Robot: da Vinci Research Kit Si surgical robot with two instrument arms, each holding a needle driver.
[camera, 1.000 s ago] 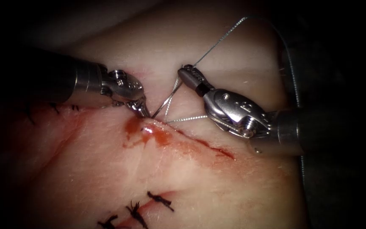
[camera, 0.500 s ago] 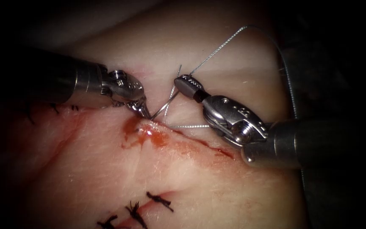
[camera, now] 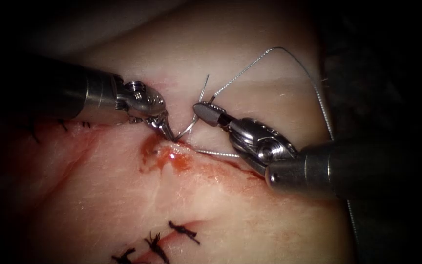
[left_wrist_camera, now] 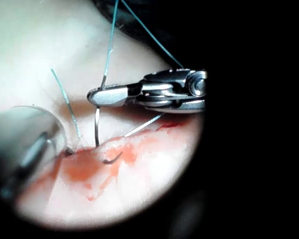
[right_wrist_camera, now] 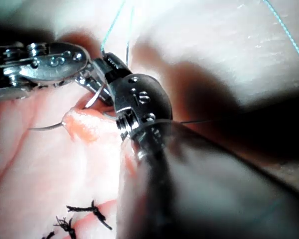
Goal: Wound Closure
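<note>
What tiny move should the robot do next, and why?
Probably the left tool should reach for the needle's tip. The right tool grips the needle near its thread end, the curve runs through the tissue, and the tip already pokes out, free to be taken.

Lying pale and broad, the tissue, carrying red fluid pooling along the cut, thread trailing across its upper part, and dark stitches sitting near the lower edge.
</note>
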